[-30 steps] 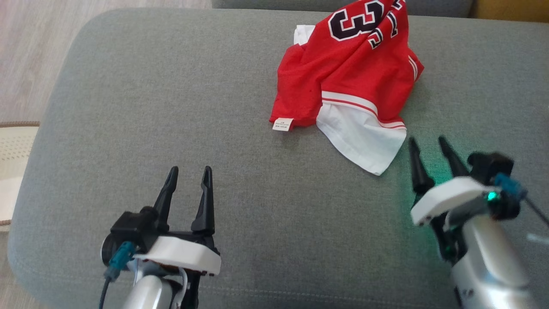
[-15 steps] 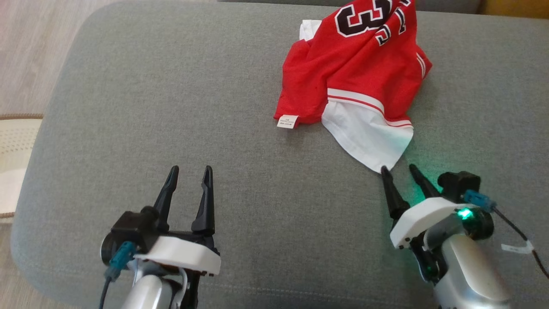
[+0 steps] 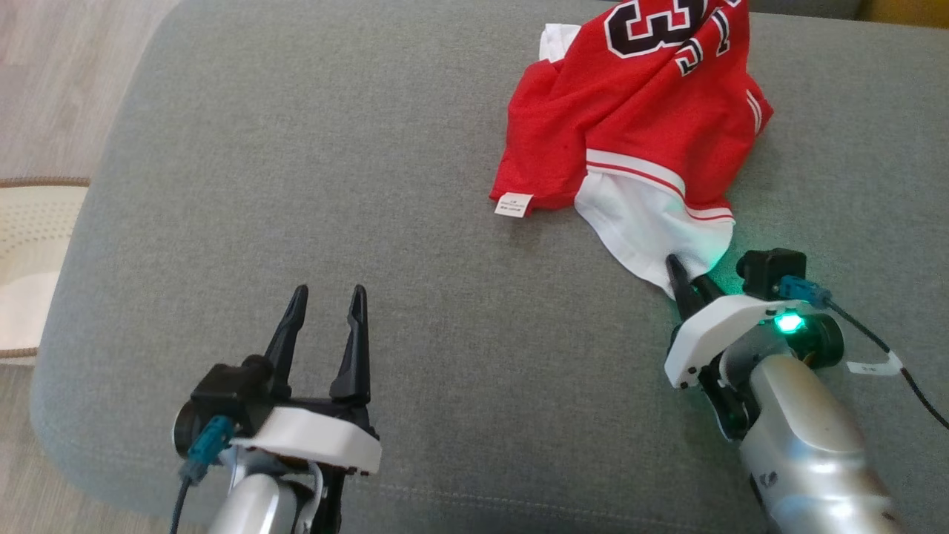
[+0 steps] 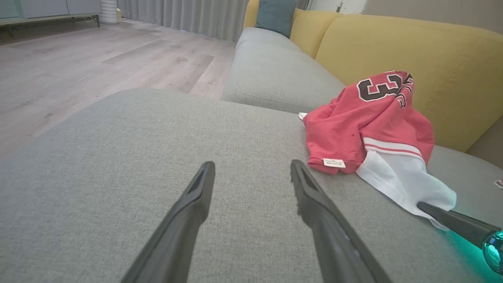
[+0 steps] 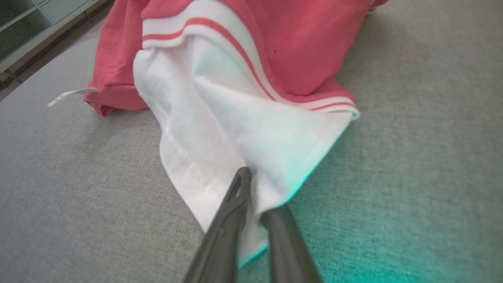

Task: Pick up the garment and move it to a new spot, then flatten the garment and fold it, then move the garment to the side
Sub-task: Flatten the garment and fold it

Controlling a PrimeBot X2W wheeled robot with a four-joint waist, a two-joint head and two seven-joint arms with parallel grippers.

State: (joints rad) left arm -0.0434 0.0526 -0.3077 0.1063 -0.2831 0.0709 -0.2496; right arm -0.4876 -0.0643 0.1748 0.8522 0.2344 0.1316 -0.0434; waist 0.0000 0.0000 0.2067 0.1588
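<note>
Where the jersey lies: the red jersey (image 3: 637, 126) sits in a crumpled heap on the far right part of the grey seat cushion (image 3: 296, 185), its top leaning toward the yellow backrest (image 4: 393, 47).
Near edge: a white panel (image 3: 652, 237) spills out from under the red-and-white striped band toward the robot.
Right gripper: the right gripper (image 3: 686, 273) is at the panel's lowest corner, fingers drawn almost together with white cloth pinched between them, as the right wrist view shows.
Left gripper: the left gripper (image 3: 326, 293) hovers over bare cushion well apart from the jersey, fingers spread, holding nothing.
Done: by my reading, only the grasp for the pick-up; the heap rests on the cushion, not lifted.
Left: lifting and carrying to a new spot, flattening, folding, then moving it aside, which is nearly the whole task.
Count, garments: one.
Count, grippers: two, one clamped on cloth and one free.
Count, tags: one small white care tag (image 3: 514, 205) at the red hem.
Count, printed marks: one clear black "3", plus partial characters beside it that I cannot read.
Count, pillows: one teal pillow (image 4: 275, 15) at the sofa's far end.
</note>
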